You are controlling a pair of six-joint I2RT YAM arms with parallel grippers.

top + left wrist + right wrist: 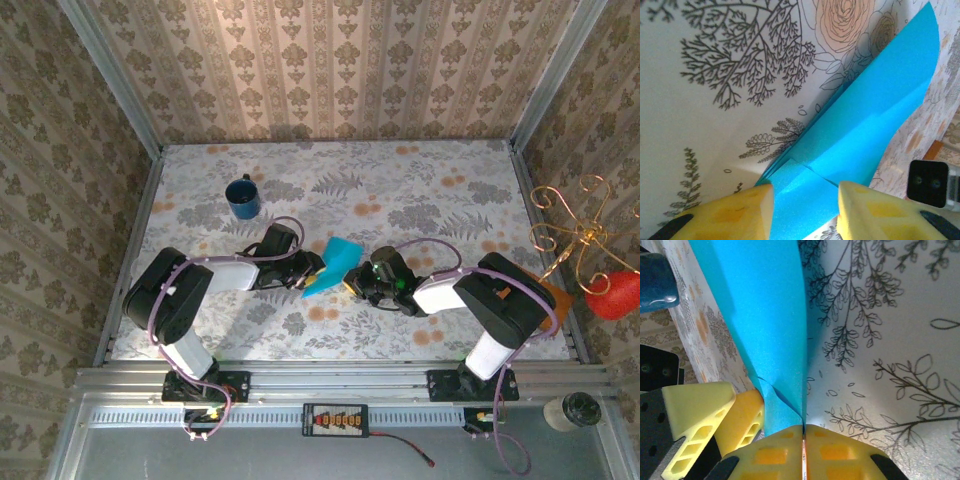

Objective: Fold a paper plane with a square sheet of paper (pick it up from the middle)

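Count: one sheet of paper (340, 258), turquoise and folded into layers; one dark blue mug (242, 197); two grippers, meeting almost tip to tip over the flowered table (450, 200).

Right gripper (804, 452): fingers pressed flat together with a hairline seam between them, pinching the paper's edge at their tips. The sheet rises straight ahead of it and spreads to its left.

Left gripper (806, 212): yellow fingers (740, 215) stand apart at a moderate gap, and the paper's layered lower end lies in that gap. Whether the pads press on it is hard to tell; they may only straddle it.

Long axis: from the left fingertips the paper runs ahead and rightward to a far corner. From above this is a diagonal, with the low end at the left gripper.

The mug stands upright, well apart from both grippers and nearer the left.
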